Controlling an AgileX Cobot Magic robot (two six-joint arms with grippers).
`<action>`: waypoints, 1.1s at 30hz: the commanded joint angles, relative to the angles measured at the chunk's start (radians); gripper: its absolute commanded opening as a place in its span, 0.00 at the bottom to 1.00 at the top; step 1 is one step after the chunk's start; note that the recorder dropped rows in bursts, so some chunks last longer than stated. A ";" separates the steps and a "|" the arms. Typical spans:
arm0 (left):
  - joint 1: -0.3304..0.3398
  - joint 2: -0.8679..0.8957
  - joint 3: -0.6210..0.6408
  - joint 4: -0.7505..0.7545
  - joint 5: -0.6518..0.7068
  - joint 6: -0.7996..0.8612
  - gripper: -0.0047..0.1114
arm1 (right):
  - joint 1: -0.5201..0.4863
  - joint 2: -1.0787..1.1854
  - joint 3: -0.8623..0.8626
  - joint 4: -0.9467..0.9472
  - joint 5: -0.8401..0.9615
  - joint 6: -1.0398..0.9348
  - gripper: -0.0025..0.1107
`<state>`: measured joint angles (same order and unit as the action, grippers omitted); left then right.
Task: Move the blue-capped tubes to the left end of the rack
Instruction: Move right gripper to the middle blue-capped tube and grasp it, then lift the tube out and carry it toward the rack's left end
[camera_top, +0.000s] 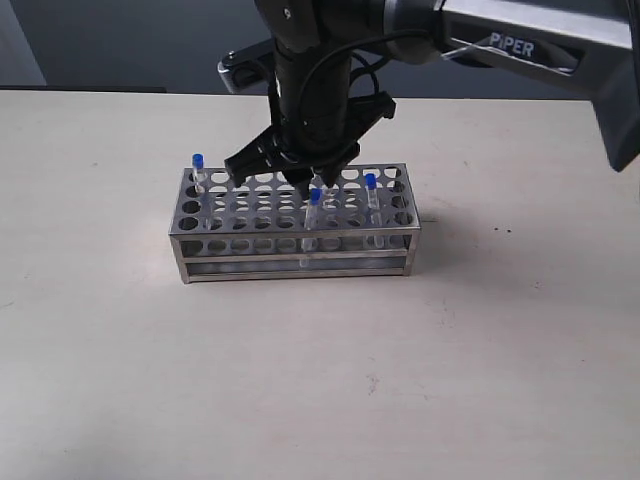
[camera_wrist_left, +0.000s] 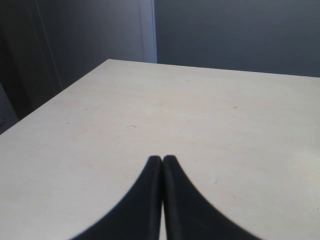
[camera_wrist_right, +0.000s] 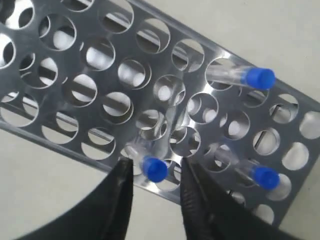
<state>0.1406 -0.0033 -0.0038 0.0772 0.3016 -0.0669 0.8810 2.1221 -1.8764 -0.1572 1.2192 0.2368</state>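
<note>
Looking from the right wrist, three blue-capped tubes (camera_wrist_right: 260, 77) stand in the rack (camera_wrist_right: 75, 65), and one cap sits between the parted jaws of the right gripper (camera_wrist_right: 154, 164), touching neither. From the exterior view, the rack sits at frame centre with one tube at its far left corner, one mid-rack and one toward the right. The arm (camera_top: 310, 90) hides part of the back rows. Only the left wrist view shows the left gripper (camera_wrist_left: 162, 161), jaws pressed together over the bare table (camera_wrist_left: 200, 100).
</note>
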 joint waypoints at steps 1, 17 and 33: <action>-0.005 0.003 0.004 -0.005 -0.012 -0.002 0.04 | -0.003 -0.018 0.026 -0.025 0.002 0.006 0.31; -0.005 0.003 0.004 -0.005 -0.012 -0.002 0.04 | -0.023 0.018 0.058 0.005 -0.092 0.028 0.31; -0.005 0.003 0.004 -0.005 -0.012 -0.002 0.04 | -0.012 -0.048 0.056 0.001 -0.155 0.015 0.02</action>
<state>0.1406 -0.0033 -0.0038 0.0772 0.3016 -0.0669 0.8640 2.1212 -1.8225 -0.1331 1.0964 0.2615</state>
